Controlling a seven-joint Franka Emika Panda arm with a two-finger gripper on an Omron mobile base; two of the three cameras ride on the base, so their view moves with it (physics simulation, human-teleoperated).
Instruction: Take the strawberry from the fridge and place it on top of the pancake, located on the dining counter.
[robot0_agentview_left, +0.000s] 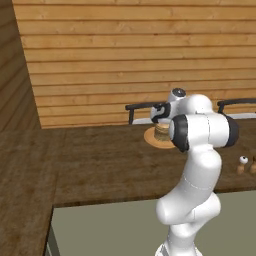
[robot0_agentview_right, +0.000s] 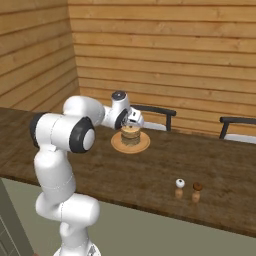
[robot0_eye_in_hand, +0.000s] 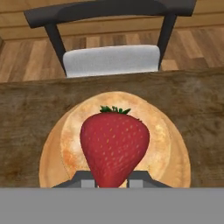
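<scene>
The gripper (robot0_eye_in_hand: 112, 180) pinches the strawberry (robot0_eye_in_hand: 114, 146) over the pancake (robot0_eye_in_hand: 159, 140); its tip sits between the fingertips, and contact with the pancake seems unclear.

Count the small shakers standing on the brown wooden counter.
2: a white-topped shaker and a brown-topped shaker beside it, on the dark wood-grain dining counter, right of the pancake plate.
</scene>
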